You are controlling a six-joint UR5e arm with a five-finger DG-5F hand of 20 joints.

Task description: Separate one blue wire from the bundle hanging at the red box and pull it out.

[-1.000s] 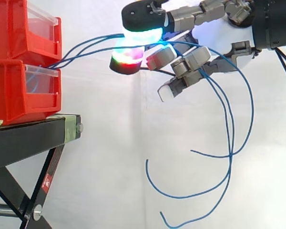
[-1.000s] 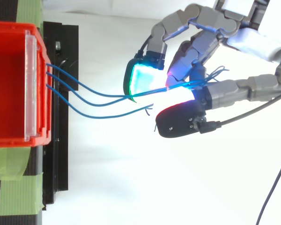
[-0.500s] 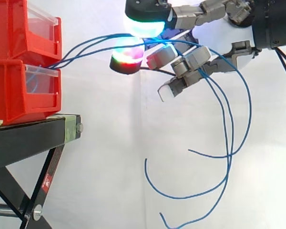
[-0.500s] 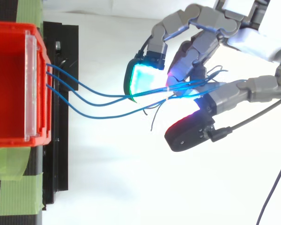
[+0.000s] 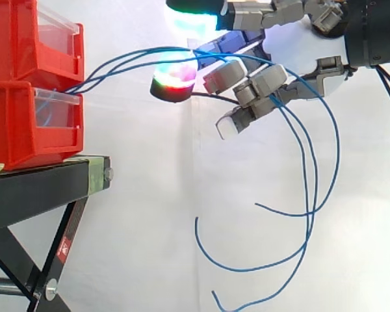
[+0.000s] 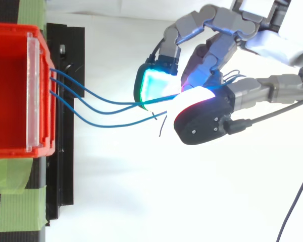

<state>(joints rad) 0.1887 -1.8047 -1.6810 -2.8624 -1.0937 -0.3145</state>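
We see the hand with its glowing pads apart, blue wires from the red box running between

There are three blue wires, all running from the hand away towards the side its fingertips point to. Three loose ends hang below the hand, one for each wire. On that far side, well apart from the hand, stand two red bins, one on top of the other, each with one clear front, so two clear fronts. One black stand carries them, lower than the hand. Several patches of green tape lie by the bins.
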